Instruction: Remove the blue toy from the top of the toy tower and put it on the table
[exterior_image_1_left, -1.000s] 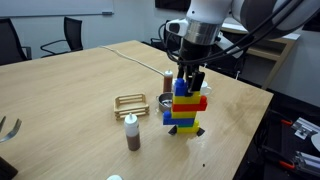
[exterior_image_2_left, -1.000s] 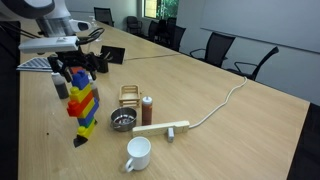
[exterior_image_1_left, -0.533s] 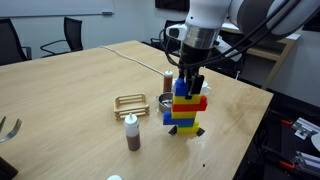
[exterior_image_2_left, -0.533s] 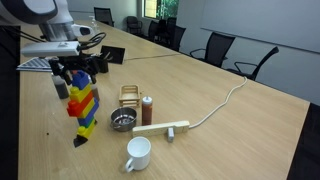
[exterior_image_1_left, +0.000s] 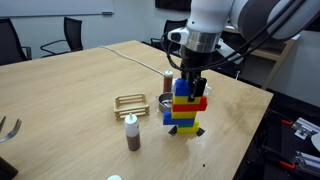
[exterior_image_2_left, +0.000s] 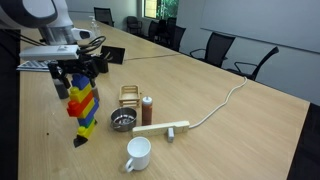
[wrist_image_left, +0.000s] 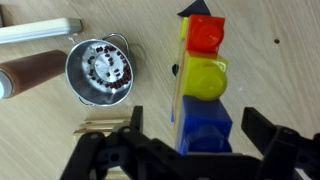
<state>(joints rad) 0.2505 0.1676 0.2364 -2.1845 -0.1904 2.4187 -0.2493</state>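
Closest to the near edge of the table (exterior_image_2_left: 220, 120) stands a white mug (exterior_image_2_left: 137, 153). Just behind it, hard by the table edge on the robot's side, rises the toy tower (exterior_image_2_left: 84, 108). Its stepped layers bring the blue toy (wrist_image_left: 208, 135) to the very top, where it can be reached from above without disturbing anything below.

The claw (wrist_image_left: 193, 125) hangs straight down over it. It is open, with its fingers (wrist_image_left: 133, 130) spread to either side of the brick, plainly lined up to pinch its two flat side faces.

Farther in lie a power strip (exterior_image_2_left: 165, 128), a small metal strainer (exterior_image_2_left: 122, 121), a brown bottle (exterior_image_2_left: 146, 110) and a wooden rack (exterior_image_2_left: 130, 95). All are apart from the tower, which leaves bare table for setting the brick down. A pale cable (exterior_image_2_left: 225, 100) trails towards the far edge.

In both exterior views the claw partly covers the blue toy. From the wrist view I cannot tell whether the pads touch it. The tower's base barely shows there, and the bottle is cut off.
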